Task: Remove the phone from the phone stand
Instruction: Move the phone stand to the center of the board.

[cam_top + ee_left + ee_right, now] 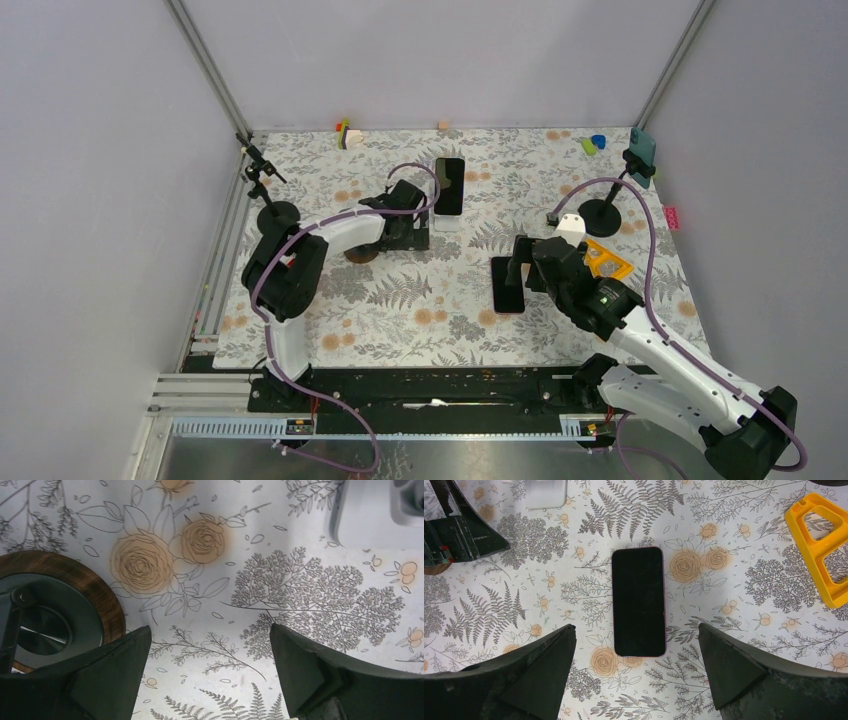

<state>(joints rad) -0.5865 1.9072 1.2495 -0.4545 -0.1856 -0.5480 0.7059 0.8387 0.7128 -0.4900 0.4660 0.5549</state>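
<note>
phone (449, 185) — in phone stand (446, 222), rear centre | second phone (638, 601) — flat on table (420, 300), nearer, right

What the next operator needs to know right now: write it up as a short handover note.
Left gripper: open, empty, low over the table beside the white phone stand.
Right gripper: open, empty, hovering above the flat phone, which lies screen-up on the table.
The standing phone appears to sit in the stand.
Done: nothing certain; whether the flat phone came off this stand cannot be told.
Left: lift the standing phone out of the stand. The left arm is nearest, so it is probably the one to use.
</note>
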